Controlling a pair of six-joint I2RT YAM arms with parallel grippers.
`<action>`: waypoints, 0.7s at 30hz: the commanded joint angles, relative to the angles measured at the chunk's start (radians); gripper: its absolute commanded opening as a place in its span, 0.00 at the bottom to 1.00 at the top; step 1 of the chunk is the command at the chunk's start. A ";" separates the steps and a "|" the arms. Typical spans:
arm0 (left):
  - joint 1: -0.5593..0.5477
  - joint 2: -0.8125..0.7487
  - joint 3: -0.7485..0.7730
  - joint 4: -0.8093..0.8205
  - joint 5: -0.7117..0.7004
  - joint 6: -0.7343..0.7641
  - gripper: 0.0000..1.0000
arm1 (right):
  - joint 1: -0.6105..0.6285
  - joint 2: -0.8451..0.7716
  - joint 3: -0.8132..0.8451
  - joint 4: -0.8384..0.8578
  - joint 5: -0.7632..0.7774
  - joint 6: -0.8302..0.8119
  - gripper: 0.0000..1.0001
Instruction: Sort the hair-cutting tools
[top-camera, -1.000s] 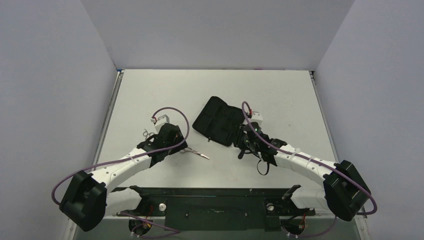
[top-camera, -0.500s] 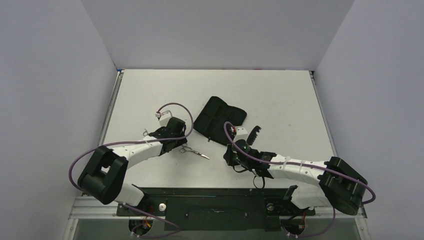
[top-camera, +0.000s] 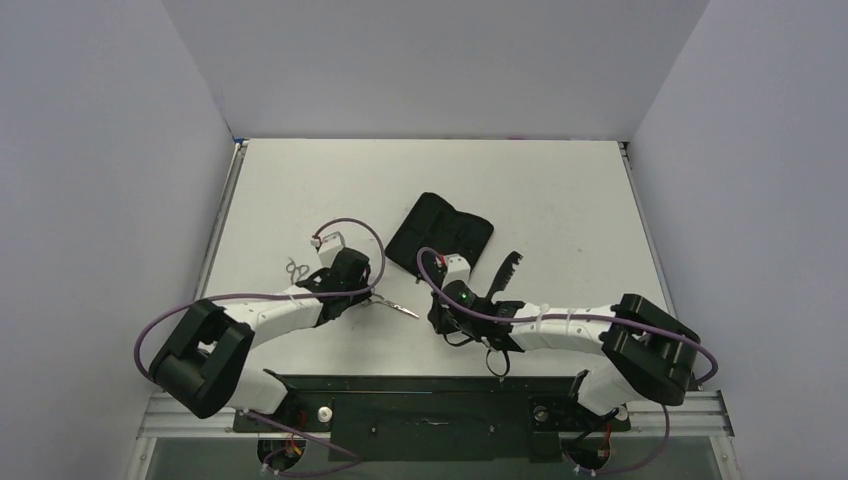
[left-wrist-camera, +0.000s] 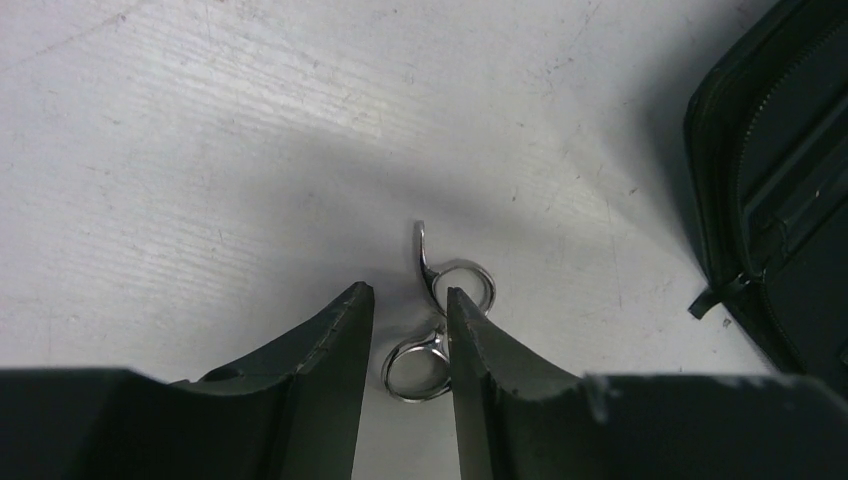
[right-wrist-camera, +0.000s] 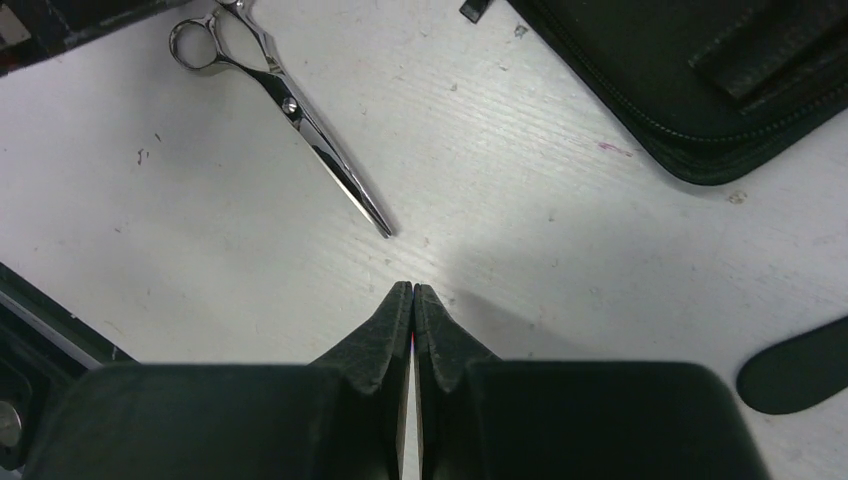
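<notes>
The left gripper (left-wrist-camera: 408, 295) hangs low over the thin silver metal scissors (left-wrist-camera: 440, 330) at the lower middle of its view. Its jaws are partly apart around one finger ring (nothing clamped yet), likely lining up a pinch at the handles. The right gripper (right-wrist-camera: 412, 290) is pressed shut and empty, probably keeping clear; the scissors lie upper left of it. The slim black plastic comb (top-camera: 505, 270) rests right of centre in the top view.
</notes>
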 joint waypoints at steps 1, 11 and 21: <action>-0.020 -0.069 -0.079 -0.025 0.044 -0.039 0.31 | 0.013 0.051 0.064 0.065 0.027 -0.003 0.00; -0.096 -0.240 -0.200 -0.038 0.082 -0.095 0.27 | 0.022 0.181 0.175 0.069 -0.004 -0.006 0.00; -0.145 -0.388 -0.230 -0.101 -0.006 -0.116 0.24 | 0.023 0.191 0.143 0.091 0.000 0.015 0.00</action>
